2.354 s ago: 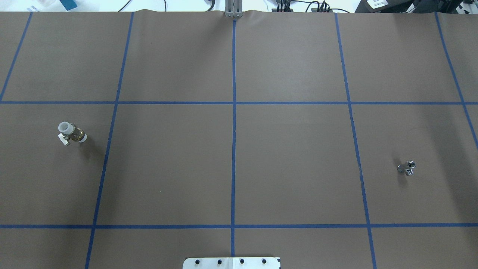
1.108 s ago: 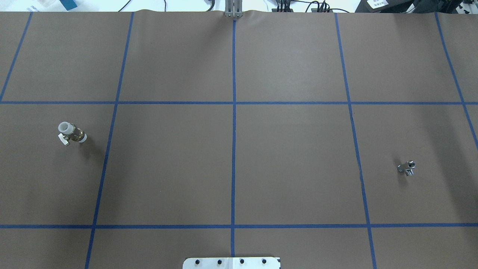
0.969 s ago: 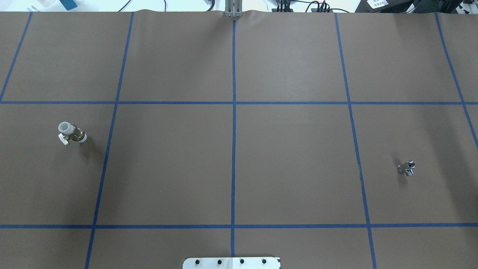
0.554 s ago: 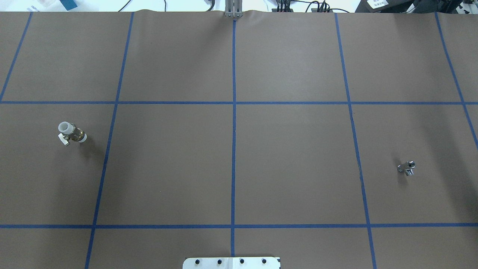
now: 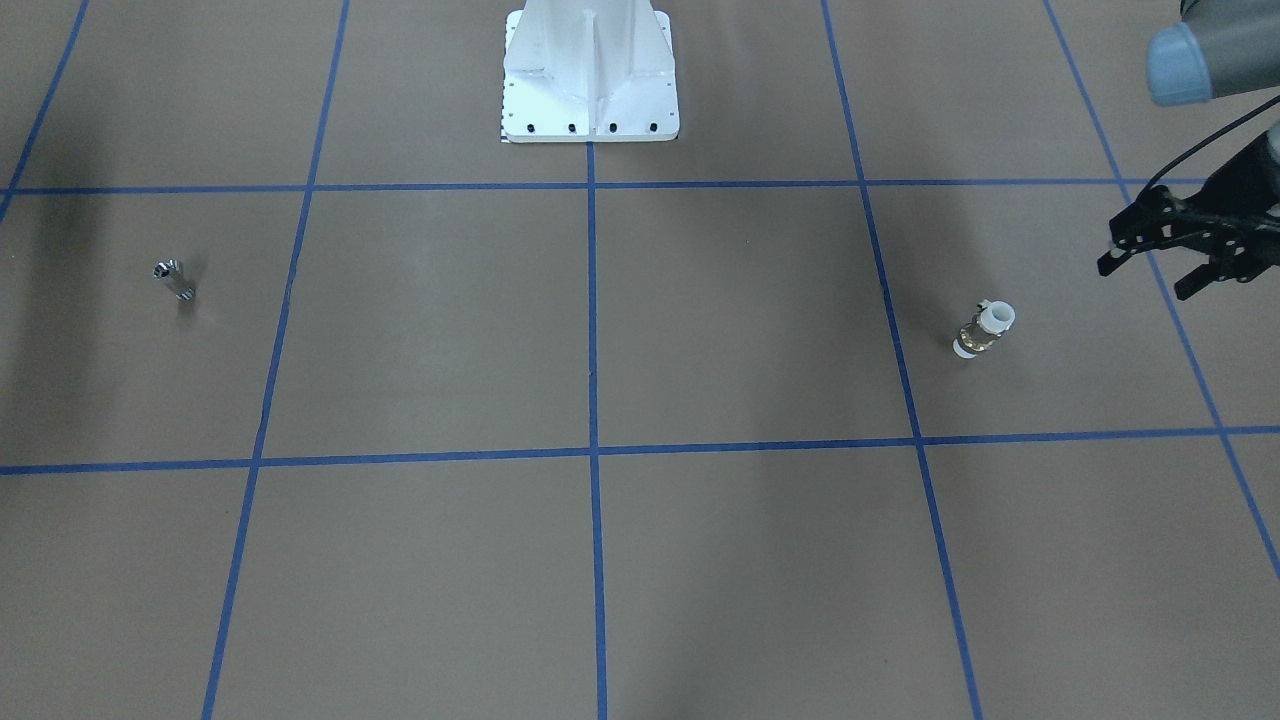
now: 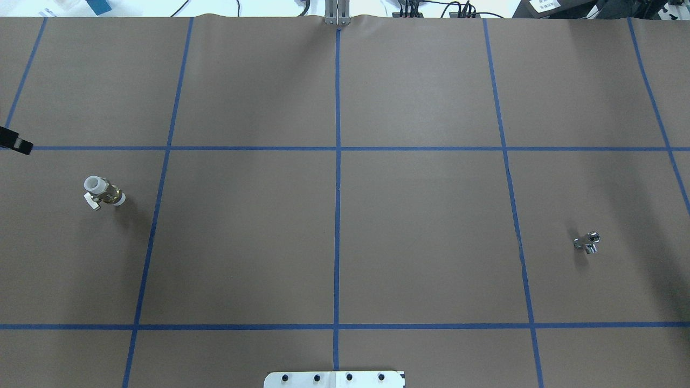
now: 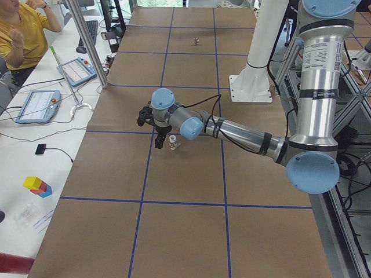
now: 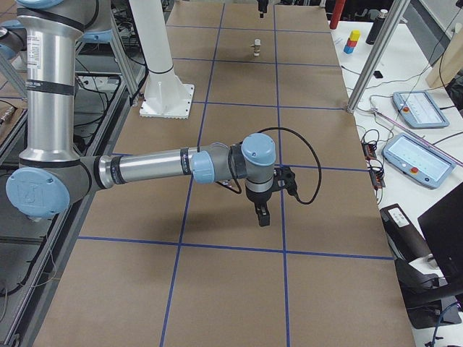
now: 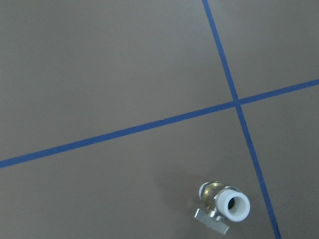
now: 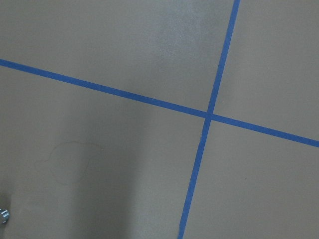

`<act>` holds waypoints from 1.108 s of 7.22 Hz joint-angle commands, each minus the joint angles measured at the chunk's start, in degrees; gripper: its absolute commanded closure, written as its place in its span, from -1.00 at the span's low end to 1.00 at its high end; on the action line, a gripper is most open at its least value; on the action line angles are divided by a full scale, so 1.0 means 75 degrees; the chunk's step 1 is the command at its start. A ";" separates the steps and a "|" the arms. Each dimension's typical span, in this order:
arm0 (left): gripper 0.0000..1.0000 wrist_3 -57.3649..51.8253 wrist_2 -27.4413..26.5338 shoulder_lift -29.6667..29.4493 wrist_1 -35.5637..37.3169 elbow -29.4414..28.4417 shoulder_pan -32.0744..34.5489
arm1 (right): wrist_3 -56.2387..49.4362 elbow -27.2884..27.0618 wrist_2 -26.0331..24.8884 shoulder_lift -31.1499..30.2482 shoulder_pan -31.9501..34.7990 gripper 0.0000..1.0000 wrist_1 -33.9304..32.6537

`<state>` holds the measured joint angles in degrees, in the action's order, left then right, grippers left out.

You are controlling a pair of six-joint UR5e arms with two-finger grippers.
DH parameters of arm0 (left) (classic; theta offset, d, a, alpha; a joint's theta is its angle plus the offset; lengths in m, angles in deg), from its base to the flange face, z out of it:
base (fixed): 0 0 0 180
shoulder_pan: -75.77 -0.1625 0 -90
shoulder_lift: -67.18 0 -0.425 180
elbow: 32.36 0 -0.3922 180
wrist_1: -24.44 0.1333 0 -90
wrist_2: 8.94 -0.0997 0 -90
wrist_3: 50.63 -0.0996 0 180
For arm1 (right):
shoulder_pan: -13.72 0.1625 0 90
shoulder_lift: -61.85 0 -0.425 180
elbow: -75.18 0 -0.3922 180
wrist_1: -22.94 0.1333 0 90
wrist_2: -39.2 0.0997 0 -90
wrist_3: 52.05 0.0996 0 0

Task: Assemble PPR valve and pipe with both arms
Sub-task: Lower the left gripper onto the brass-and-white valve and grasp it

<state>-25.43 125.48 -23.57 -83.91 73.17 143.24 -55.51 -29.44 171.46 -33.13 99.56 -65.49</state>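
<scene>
The PPR valve (image 6: 103, 192), white ends with a brass middle, lies on the brown table at the left; it also shows in the front view (image 5: 983, 330) and the left wrist view (image 9: 224, 201). The pipe (image 6: 587, 242), a small silver stub, lies at the right, and shows in the front view (image 5: 172, 278). My left gripper (image 5: 1146, 277) is open and empty, hovering outward of the valve, apart from it; its tip (image 6: 16, 141) shows at the overhead view's left edge. My right gripper (image 8: 262, 215) shows only in the exterior right view, empty; I cannot tell whether it is open.
The white robot base plate (image 5: 590, 110) stands at the table's near middle edge. Blue tape lines (image 6: 337, 215) divide the table into squares. An operator (image 7: 20, 35), tablets (image 7: 37, 106) and coloured blocks (image 7: 37, 186) are on the side bench.
The left gripper's black tip has come into the overhead view at the left edge, beyond the valve. The valve and the pipe have not moved.
</scene>
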 commanded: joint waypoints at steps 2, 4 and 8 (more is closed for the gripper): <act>-1.00 0.0893 -0.1254 -0.0239 0.0055 -0.0159 -0.1609 | 0.0004 0.0016 0.0025 0.0031 -0.0008 -1.00 0.0002; -1.00 0.1243 -0.1457 -0.0509 0.0242 -0.0242 -0.2022 | 0.0016 0.0027 0.0025 0.0031 -0.0020 -1.00 0.0002; -1.00 0.1199 -0.1575 -0.0696 0.0231 -0.0756 -0.2211 | 0.0004 0.0121 0.0002 0.0031 -0.0043 -1.00 -0.0010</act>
<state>-16.37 113.78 -28.04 -82.09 68.87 126.74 -55.48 -28.78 171.55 -32.89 99.32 -65.56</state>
